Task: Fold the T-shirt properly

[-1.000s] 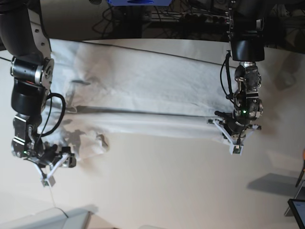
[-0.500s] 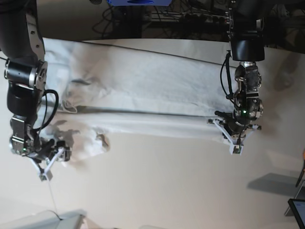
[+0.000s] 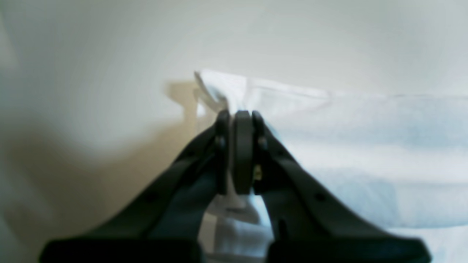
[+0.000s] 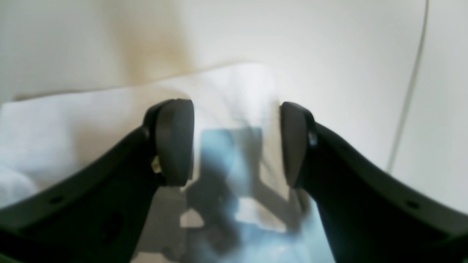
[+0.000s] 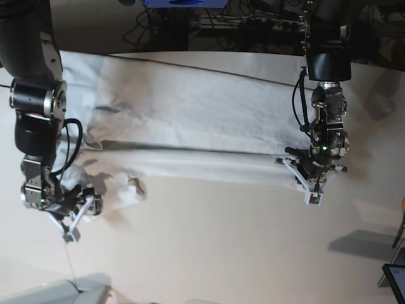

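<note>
Shirt edge sits pinched in left claw (image 3: 237, 151), jaws closed on T-shirt (image 3: 365, 146); left wrist view shows this grip best. Right wrist view: right claw (image 4: 236, 142) gapes wide w/ nothing between, cloth just under it. Base view: T-shirt (image 5: 190, 120) spread across surface (image 5: 221, 253); right claw should pinch near corner, then both lift evenly.

Both arms are showing glossy black housings with silver ring joints. Black cables are looping beside each wrist. The left gripper (image 5: 312, 190) and right gripper (image 5: 68, 225) are carrying white V-shaped brackets seen from above; the wrist views are showing dark, rounded pads (image 4: 174, 141) and small screw holes. A green indicator light is glowing on each wrist.
</note>
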You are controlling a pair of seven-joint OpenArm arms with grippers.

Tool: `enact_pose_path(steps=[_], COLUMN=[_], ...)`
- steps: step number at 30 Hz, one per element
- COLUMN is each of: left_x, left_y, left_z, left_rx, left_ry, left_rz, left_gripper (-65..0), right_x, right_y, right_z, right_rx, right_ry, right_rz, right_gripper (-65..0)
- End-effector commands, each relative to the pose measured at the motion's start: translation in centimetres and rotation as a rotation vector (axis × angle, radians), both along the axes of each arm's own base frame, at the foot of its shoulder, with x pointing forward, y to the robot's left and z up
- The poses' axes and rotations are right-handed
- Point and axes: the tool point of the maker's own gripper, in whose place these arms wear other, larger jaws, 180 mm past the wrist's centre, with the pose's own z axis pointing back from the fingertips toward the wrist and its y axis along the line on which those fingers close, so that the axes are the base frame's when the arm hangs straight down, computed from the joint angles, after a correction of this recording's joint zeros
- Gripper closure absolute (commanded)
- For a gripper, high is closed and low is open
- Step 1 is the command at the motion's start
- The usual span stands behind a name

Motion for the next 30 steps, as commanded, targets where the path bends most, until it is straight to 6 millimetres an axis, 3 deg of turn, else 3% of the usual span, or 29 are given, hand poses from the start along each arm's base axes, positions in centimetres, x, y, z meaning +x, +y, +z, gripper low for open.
enact_pose_path(steps=[1,4,6,10,16,22,26,30], left_x=[0.6,0.6,0.6,0.6,0.6,0.6,1.1,0.8], left_y=[0.5,0.5,0.5,0.5,0.5,0.5,0.2,-0.1], left_z=[1.0,1.0,1.0,1.0,1.1,1.1,2.2,3.0], left_rx=[0.018,0.018,0.018,0.018,0.018,0.018,0.022,0.032], left_ry=[-0.015,-0.015,-0.015,-0.015,-0.017,-0.017,-0.05,-0.072], left_rz=[0.005,0.006,0.006,0.006,0.006,0.006,-0.004,-0.018], left_gripper=[0.0,0.0,0.0,0.0,0.0,0.0,0.0,0.0], right_x=[1.4,1.3,1.1,1.2,0.8,0.1,-1.3,-3.1], right_y=[-0.3,0.1,1.0,1.2,0.0,-1.5,-0.1,0.2], right_z=[1.9,1.7,1.3,1.4,1.4,2.8,4.1,5.2], right_rx=[0.002,0.007,0.017,0.043,0.086,0.015,-0.051,-0.131], right_ry=[-0.046,-0.043,-0.035,-0.039,0.0,-0.005,-0.014,-0.02], right_rz=[-0.002,0.002,0.011,-0.008,-0.073,-0.071,0.055,0.075], right_gripper=[-35.4,-34.7,-28.6,0.0,-0.1,-0.3,-0.3,-0.3])
